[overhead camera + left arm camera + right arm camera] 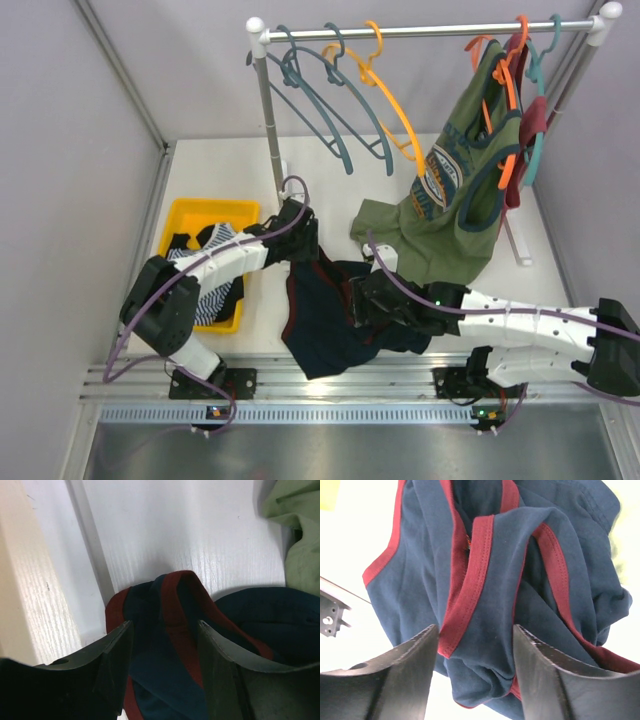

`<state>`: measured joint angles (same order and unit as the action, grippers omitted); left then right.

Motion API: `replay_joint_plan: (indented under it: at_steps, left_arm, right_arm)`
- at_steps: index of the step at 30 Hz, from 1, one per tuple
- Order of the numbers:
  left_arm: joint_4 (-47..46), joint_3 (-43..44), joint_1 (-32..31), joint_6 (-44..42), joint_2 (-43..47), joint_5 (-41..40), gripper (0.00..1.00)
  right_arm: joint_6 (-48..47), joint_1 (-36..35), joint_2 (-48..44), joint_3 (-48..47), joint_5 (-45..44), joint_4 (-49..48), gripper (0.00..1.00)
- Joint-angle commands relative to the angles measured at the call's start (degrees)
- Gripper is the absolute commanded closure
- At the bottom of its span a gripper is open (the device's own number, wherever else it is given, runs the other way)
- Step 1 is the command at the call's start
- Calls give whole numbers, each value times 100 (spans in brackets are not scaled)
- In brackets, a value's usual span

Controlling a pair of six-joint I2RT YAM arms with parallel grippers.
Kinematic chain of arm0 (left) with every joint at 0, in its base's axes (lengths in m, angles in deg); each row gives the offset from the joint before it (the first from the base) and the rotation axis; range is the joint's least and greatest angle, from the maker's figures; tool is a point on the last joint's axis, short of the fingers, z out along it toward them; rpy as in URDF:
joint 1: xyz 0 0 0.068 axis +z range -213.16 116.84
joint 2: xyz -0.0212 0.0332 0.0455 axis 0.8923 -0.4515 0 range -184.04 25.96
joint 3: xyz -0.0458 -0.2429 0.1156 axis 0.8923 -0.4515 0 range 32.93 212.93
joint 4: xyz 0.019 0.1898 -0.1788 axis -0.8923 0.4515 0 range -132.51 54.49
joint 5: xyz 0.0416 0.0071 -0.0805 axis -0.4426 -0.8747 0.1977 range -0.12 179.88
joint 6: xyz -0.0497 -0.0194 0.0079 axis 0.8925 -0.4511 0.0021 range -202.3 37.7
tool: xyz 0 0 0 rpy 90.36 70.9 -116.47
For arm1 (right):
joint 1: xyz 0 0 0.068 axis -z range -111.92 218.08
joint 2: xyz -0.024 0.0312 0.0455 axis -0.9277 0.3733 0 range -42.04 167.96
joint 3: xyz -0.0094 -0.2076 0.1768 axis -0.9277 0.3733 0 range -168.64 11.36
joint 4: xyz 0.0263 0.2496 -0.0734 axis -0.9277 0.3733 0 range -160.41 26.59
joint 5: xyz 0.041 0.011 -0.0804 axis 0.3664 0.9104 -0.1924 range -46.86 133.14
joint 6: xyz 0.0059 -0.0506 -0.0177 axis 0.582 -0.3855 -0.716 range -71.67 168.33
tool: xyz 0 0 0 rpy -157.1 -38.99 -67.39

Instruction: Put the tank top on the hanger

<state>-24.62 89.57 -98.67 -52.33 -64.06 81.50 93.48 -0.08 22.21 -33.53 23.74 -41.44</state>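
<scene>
From above, the tank top (325, 325) lies crumpled on the table (220, 170) between my arms, and the hanger (395, 110) hangs well apart on the rail (430, 30). On the left wrist, my left gripper (165, 627) stands wide apart astride a maroon-edged strap, clamping nothing. On the right wrist, my right gripper (476, 630) gapes around bunched cloth. I'd pinch one strap only, not several layers. The green top (450, 190) has print too small to read.

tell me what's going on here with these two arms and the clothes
Both arms are working on the dark navy tank top with maroon trim, bunched on the white table. The left tool and the right tool each have its fabric between their fingers, though a firm pinch cannot be confirmed. The thin yellow-orange plastic hanger hangs bare on the silver rail, so the top is not on it yet.
</scene>
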Motion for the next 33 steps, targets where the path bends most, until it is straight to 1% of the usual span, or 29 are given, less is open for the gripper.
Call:
replay_joint_plan:
  at_steps: [1,2,4,5,7,8,9,12,13,14,16,19,23,24,29,30,31,33]
  left_arm:
    - [-479,111,26,-185,-95,187,42]
    - [-566,49,26,-185,-112,231,42]
    - [-716,5,26,-203,-165,328,44]
    - [-752,-47,26,-211,-183,346,46]
    - [-813,-83,26,-212,-209,363,57]
    - [-831,-135,26,-220,-209,364,63]
    - [-840,-153,18,-212,-192,364,77]
    - [-778,-180,17,-220,-43,329,96]
    - [-752,-189,17,-229,27,302,100]
    - [-674,-180,17,-264,167,224,100]
    - [-437,-110,17,-299,352,136,100]
    - [-155,48,26,-369,827,-66,100]
    - [495,452,26,-414,1530,-462,100]
    - [783,557,26,-414,1783,-654,100]
    - [1418,1357,17,-580,2637,-1025,100]
    - [1541,1515,26,-615,2699,-1077,100]
    - [1794,1899,26,-677,2744,-1147,100]
    - [2007,2279,26,-747,2840,-1218,100]
  right_arm:
    - [47,-39,-18,23,-2,-225,41]
    - [56,-48,-18,23,-3,-217,46]
    - [65,-57,-26,23,-11,-216,52]
    - [65,-57,-26,23,-20,-199,58]
    - [73,-57,-26,6,-29,-199,64]
    - [73,-57,-35,6,-46,-181,71]
    - [65,-57,-26,-3,-38,-181,74]
    - [56,-57,-70,-29,-82,-129,87]
    - [56,-66,-70,-29,-99,-102,90]
    - [47,-57,-88,-55,-125,-76,95]
    - [21,-57,-149,-152,-161,38,100]
    - [-23,-57,-272,-371,-292,301,100]
    - [-129,-57,-527,-837,-555,653,100]
    - [-190,-57,-614,-960,-600,741,100]
    - [-541,-57,-721,-2137,-916,1303,100]
    - [-690,-57,-677,-2347,-951,1374,100]
    - [-778,-48,-642,-2785,-978,1505,100]
    - [-1032,-57,-537,-3235,-1031,1611,100]
